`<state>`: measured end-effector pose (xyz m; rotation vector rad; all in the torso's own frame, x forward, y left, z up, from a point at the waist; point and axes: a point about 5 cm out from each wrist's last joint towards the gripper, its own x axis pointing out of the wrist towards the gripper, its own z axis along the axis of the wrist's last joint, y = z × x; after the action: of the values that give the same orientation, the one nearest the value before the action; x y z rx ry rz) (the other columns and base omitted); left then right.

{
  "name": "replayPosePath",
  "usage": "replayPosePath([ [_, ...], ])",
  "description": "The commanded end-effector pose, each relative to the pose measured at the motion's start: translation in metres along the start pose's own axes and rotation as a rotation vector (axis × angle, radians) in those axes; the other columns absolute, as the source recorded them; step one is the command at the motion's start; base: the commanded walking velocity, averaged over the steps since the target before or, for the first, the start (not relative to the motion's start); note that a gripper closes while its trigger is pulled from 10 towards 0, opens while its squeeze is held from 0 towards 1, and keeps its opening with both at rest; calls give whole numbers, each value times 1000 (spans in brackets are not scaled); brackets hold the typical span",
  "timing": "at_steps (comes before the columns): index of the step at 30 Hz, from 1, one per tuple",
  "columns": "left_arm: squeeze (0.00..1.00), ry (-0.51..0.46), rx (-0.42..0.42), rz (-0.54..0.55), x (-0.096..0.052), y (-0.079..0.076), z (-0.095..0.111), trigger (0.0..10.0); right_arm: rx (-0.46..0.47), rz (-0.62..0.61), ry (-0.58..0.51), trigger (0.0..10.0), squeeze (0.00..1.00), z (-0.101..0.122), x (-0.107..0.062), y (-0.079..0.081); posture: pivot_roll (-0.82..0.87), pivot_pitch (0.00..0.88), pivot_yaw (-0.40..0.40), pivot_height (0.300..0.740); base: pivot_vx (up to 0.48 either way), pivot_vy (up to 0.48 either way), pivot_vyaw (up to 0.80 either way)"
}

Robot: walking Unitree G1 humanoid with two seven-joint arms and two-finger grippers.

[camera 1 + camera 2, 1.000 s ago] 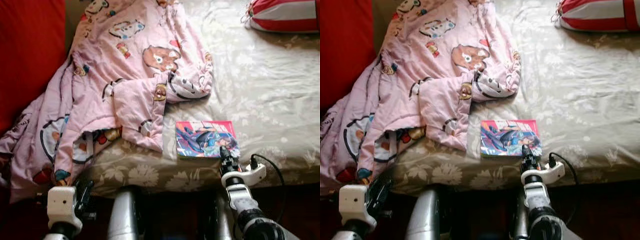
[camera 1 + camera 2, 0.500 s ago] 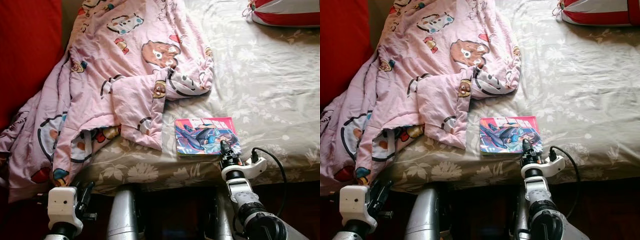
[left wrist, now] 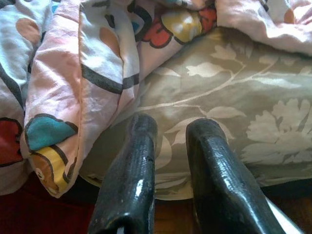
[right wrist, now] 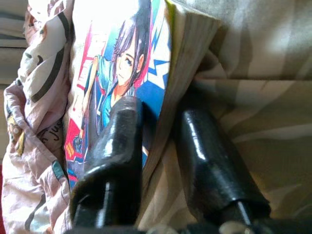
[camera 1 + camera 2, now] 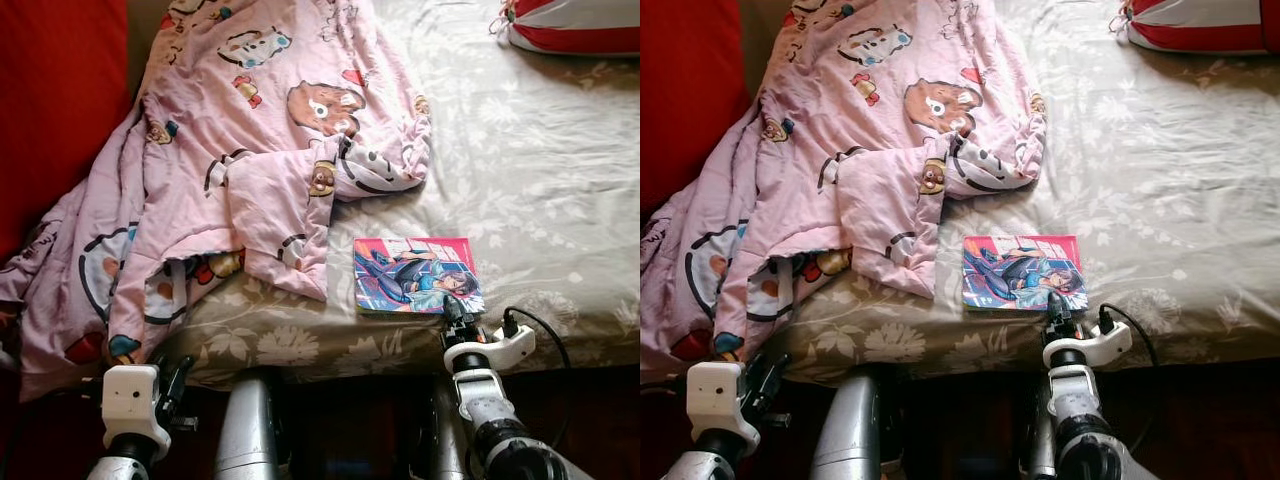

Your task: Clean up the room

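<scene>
Right wrist view: the right gripper (image 4: 156, 146) has its fingers (image 4: 114, 151) straddling the near corner of the colourful illustrated paperback book (image 4: 126, 63), one above the cover, one beneath, not visibly clamped. Left eye view places that book (image 5: 415, 275) lower centre on the beige floral bed (image 5: 540, 170), beside the pink cartoon-print blanket (image 5: 240, 150). Left gripper (image 3: 170, 146) hangs slightly parted, empty.

Silver arms, white wrists, black-fingered right tool (image 5: 452, 306).

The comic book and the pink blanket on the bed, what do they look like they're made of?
Comic book: paper, seemingly with a glossy printed cover; the right wrist view shows a stack of page edges and sheen on the artwork. Pink blanket: soft woven fabric, probably cotton, matte, crumpled into loose folds with cartoon prints.
</scene>
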<state>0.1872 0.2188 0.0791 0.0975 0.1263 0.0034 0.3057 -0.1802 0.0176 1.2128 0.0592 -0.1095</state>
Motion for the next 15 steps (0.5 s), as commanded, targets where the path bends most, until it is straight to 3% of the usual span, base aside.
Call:
replayPosePath([
  [1, 0, 26, 6, -1, -3, 0, -7, 10000, 10, -60, 13, 0, 0, -6, -12, -15, 272, 200, 74, 552, 0, 0, 0],
  [4, 0, 27, 7, 0, -1, 0, -8, 10000, 2, -78, -6, 0, 0, -3, -13, -17, 266, 194, 71, 552, 0, 0, 0],
  [7, 0, 23, 9, 4, 1, 2, -9, 10000, -165, -112, -6, 0, 0, -1, -12, -16, 257, 180, 67, 552, 0, 0, 0],
  [9, 0, 20, 11, 9, 3, 3, -9, 10000, -224, -111, -23, 0, 0, -1, -12, -13, 249, 170, 66, 552, 0, 0, 0],
  [11, 0, 18, 11, 11, 6, 3, -9, 10000, -188, -99, -48, 0, 0, -1, -12, -11, 243, 165, 63, 552, 0, 0, 0],
  [15, 0, 9, 8, 8, 11, 1, -10, 10000, -203, -84, -105, 0, 0, 3, -17, -9, 228, 146, 60, 552, 0, 0, 0],
])
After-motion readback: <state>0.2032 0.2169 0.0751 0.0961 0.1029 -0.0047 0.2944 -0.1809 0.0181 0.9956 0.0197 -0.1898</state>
